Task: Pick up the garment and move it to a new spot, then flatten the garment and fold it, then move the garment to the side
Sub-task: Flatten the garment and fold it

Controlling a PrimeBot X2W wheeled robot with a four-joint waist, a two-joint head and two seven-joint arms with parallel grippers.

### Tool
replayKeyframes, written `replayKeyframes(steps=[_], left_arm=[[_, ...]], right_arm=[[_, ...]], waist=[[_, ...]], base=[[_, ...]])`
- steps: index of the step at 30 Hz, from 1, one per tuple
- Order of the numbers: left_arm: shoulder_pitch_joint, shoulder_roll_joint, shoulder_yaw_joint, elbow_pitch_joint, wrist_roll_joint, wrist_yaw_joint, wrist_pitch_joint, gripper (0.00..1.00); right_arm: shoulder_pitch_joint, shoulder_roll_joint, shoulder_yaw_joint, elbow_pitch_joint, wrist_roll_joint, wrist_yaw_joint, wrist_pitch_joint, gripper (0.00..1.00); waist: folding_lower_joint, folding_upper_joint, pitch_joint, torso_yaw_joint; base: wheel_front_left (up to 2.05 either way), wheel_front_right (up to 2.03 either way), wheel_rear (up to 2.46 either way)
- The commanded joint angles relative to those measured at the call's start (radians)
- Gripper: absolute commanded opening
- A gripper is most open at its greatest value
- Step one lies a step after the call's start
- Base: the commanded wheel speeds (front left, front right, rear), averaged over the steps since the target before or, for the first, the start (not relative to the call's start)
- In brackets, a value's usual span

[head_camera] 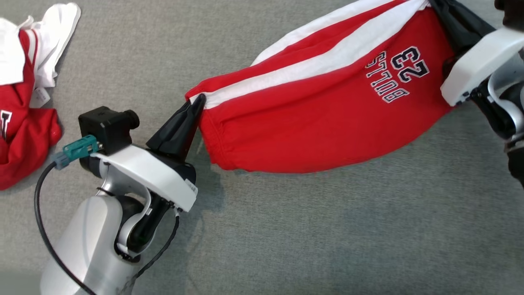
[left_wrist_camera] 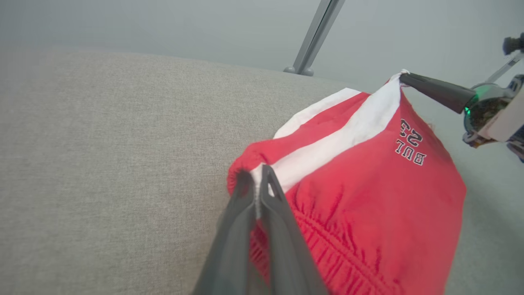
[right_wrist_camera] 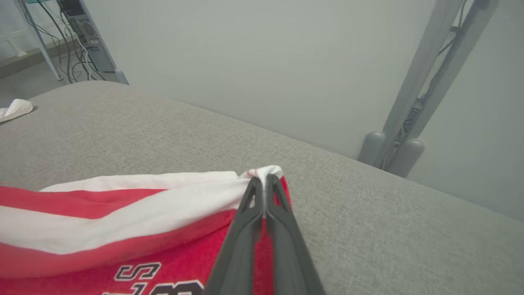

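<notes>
1. Left end effector [head_camera: 198,102]: the two dark fingers are pressed together on a corner of the garment [head_camera: 311,123], at the elasticated waistband where the white stripe ends. In the left wrist view, white cloth is pinched between the fingertips [left_wrist_camera: 268,184].
2. Right end effector [right_wrist_camera: 262,182]: its fingers are clamped narrow on the opposite corner of the garment, at the other end of the same white stripe. A small fold of white cloth stands up past the tips. In the head view this end effector sits at the upper right edge of the picture.
3. Garment: red shorts with a white side stripe and dark-outlined lettering – "BULLS 23" – near the right-hand end. I see them stretched lengthwise between the two end effectors, running from the centre left to the upper right of the head view. The striped edge is taut and the red body sags below it.
4. Contact with the counter [head_camera: 286,229]: the held edge is raised above the grey fabric surface. A thin shadow lies under the sagging lower edge – I cannot tell whether that edge touches.
5. Other items: a crumpled red and white pile of clothing [head_camera: 24,102] lies on the counter at the far left, well apart from the held garment. Grey metal posts [right_wrist_camera: 430,82] stand beyond the counter's far edge against a pale wall.
</notes>
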Motion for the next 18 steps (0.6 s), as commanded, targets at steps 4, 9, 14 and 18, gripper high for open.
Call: replayKeyframes(steps=[4,9,14,18], left_arm=[[-0.057,-0.014,-0.013,0.074,0.009,-0.025,-0.041,0.00],[-0.085,-0.029,-0.012,0.137,0.012,-0.033,-0.087,0.00],[-0.085,-0.038,-0.009,0.177,0.000,-0.035,-0.111,0.06],[-0.057,-0.049,0.003,0.192,-0.006,-0.022,-0.146,1.00]], right_arm=[[-0.089,-0.023,0.073,0.108,0.034,0.000,-0.053,0.00],[-0.157,-0.026,0.154,0.208,0.076,0.000,-0.114,0.00],[-0.194,-0.020,0.222,0.272,0.128,0.000,-0.173,0.27],[-0.175,-0.017,0.251,0.305,0.169,0.000,-0.235,1.00]], waist=[[0.0000,0.0000,0.037,0.042],[0.0000,0.0000,0.041,0.048],[0.0000,0.0000,0.034,0.044],[0.0000,0.0000,0.008,0.032]], base=[[0.00,0.00,0.00],[0.00,0.00,0.00],[0.00,0.00,0.00],[0.00,0.00,0.00]])
